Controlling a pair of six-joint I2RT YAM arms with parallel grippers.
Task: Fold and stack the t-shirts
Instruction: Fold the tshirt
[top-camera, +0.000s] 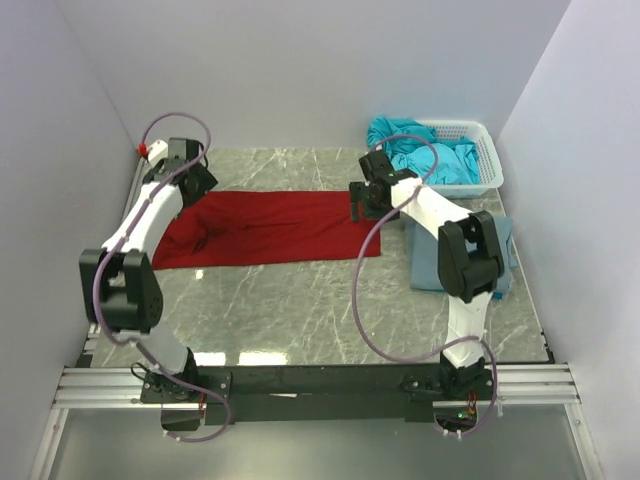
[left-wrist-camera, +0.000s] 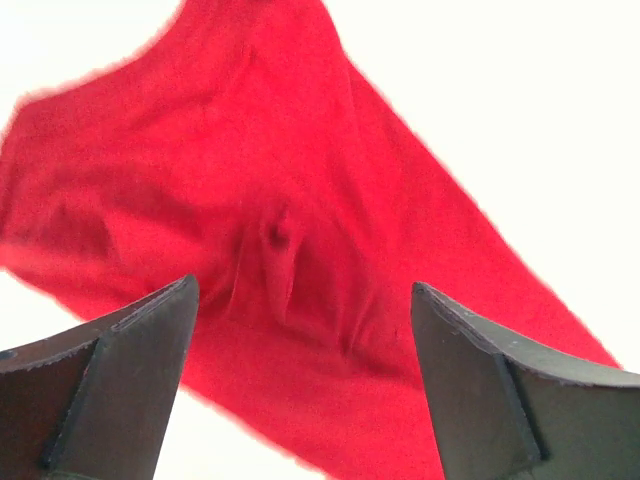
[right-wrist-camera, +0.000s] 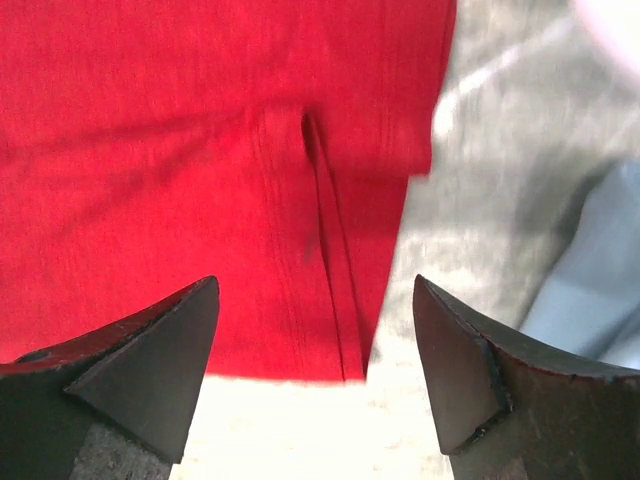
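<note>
Across the middle of the frame, the dark red t-shirt (top-camera: 270, 228) lies flat on the marble counter (top-camera: 300, 310), long axis left to right, with the left tool (top-camera: 196, 186) gaping empty over its left end and the right tool (top-camera: 362, 205) likewise over its right edge.

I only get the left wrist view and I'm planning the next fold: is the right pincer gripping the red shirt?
Observer: No, the right pincer is open over the red shirt's right edge, gripping nothing.
Operator: How is the shirt laid out?
Observer: As a long band running left to right across the table.
Operator: Any other shirts out?
Observer: A grey-blue shirt lies flat to the right of the red one.
</note>
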